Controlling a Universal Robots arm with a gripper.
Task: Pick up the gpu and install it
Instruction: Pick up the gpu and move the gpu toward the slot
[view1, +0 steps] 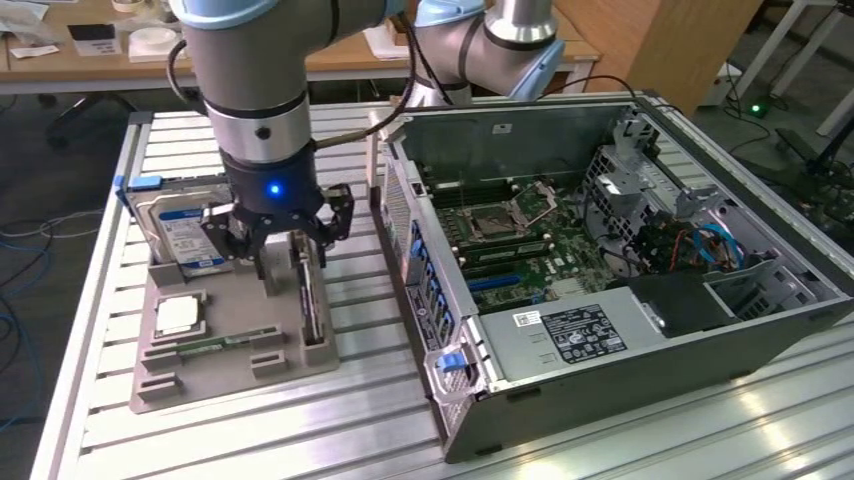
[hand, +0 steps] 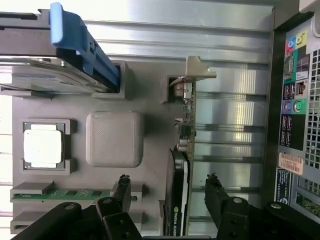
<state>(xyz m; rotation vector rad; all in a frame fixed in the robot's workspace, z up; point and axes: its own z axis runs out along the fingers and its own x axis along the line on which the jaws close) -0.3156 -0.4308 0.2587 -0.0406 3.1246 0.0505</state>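
The gripper (hand: 168, 184) hangs spread wide and holds nothing, its jaws straddling the gpu (hand: 183, 145) without touching it. The gpu stands on edge in its slot along the side of the tray (hand: 150, 105) nearest the case. It looks nearer the case-side finger than the tray-side one. That's the first worry: closing off-centre, one finger would likely hit first and shove the thin card over in its slot instead of clamping it squarely. The tray-side finger hovers over a raised post just beside the end of the RAM stick (hand: 60, 192). Lowering from here, it could land on that post or clip the RAM. A grip taken too high on the slim edge may let the card pivot or slip when lifted. Further across the tray sit the square block (hand: 115, 139), the CPU (hand: 43, 145) and the hard drive (hand: 45, 75), well apart from the jaws and at little risk. Beyond, the open case (view1: 521, 130) lies near the tray, so a tilted card could catch its rim before reaching the motherboard (view1: 521, 240).
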